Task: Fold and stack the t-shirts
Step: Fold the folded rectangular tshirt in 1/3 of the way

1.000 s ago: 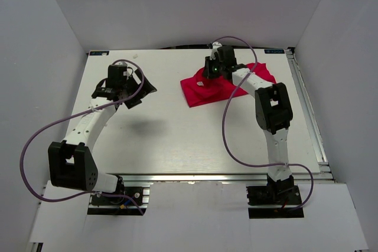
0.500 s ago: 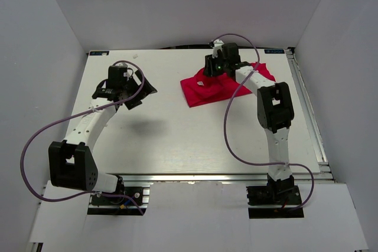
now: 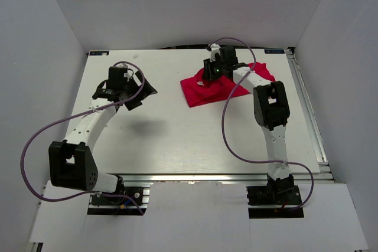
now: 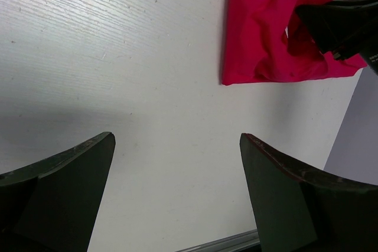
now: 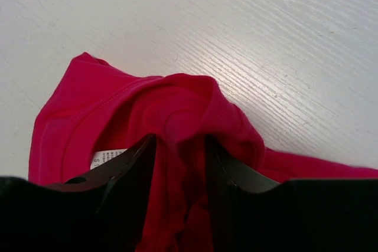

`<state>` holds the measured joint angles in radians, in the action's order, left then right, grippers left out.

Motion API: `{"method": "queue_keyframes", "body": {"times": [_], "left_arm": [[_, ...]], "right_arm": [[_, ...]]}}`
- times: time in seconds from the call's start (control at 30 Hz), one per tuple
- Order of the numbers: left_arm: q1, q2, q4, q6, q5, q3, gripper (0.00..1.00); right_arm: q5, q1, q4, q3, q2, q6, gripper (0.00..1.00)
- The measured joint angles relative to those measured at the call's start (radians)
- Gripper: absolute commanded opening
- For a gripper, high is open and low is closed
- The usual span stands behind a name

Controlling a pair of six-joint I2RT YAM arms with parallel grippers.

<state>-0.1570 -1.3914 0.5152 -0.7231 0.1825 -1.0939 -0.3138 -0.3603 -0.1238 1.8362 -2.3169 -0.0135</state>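
Note:
The red t-shirt (image 3: 201, 91) lies crumpled at the back right of the white table (image 3: 177, 134). My right gripper (image 3: 210, 75) is down on its middle. In the right wrist view a raised fold of the t-shirt (image 5: 183, 104) stands between the parted fingers of that gripper (image 5: 180, 146), and a white size label (image 5: 107, 157) shows beside the left finger (image 5: 127, 175). My left gripper (image 3: 140, 94) hangs wide open over bare table at the back left, holding nothing. In its wrist view the gripper (image 4: 177, 140) faces the t-shirt (image 4: 260, 33), which lies well ahead of it.
White walls close in the table on three sides. A metal rail (image 3: 307, 110) runs along the right edge of the table. Purple cables loop off both arms. The right gripper's dark body (image 4: 339, 22) overlaps the shirt in the left wrist view.
The right gripper's jaws have widened on the bunched cloth and its wrist has shifted slightly over the shirt. The left arm has stayed where it was.

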Motion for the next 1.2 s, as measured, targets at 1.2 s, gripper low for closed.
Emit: {"method": "queue_keyframes", "body": {"times": [1.2], "left_arm": [[0.001, 0.0, -0.022, 0.0, 0.017, 0.023, 0.98]], "right_arm": [[-0.066, 0.142, 0.007, -0.042, 0.037, 0.019, 0.39]]}}
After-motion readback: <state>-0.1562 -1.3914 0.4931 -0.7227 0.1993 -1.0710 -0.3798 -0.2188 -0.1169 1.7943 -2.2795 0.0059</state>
